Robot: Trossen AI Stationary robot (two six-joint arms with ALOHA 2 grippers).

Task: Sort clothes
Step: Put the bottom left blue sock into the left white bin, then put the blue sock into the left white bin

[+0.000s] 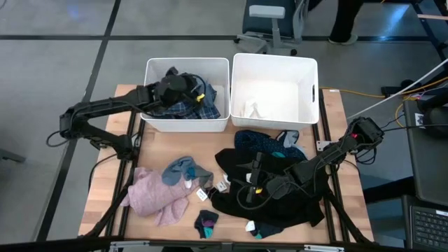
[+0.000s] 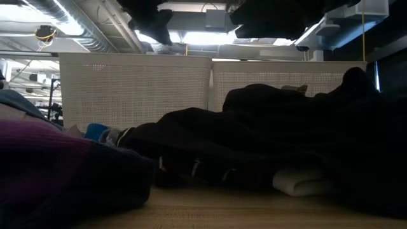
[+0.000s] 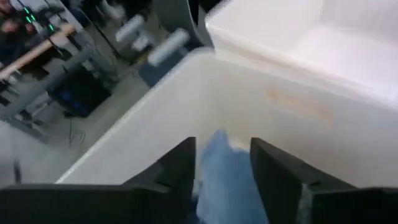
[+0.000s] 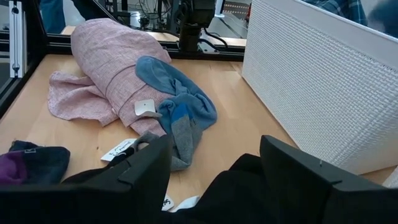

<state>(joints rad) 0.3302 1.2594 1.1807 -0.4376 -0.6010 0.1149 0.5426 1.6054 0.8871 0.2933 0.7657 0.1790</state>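
Note:
My left gripper reaches over the left white bin, which holds the blue plaid shirt and dark pieces. Its fingers stand apart with a light blue cloth in the gap between them. My right gripper stands open, well above the black garment at the table's right. The pink top lies near the left front, with a blue-grey piece resting on its edge. A navy dotted cloth lies in front of the right bin. My left gripper has the light blue cloth between its parted fingers, above the inside of the left bin; I cannot tell whether a finger touches the cloth. My right gripper has black cloth under and between its fingers; they do not touch it.
A white piece lies in the right bin. Small dark socks lie near the front edge. Paper tags sit beside the pink top. Bare wood shows between the pink top and the bins.

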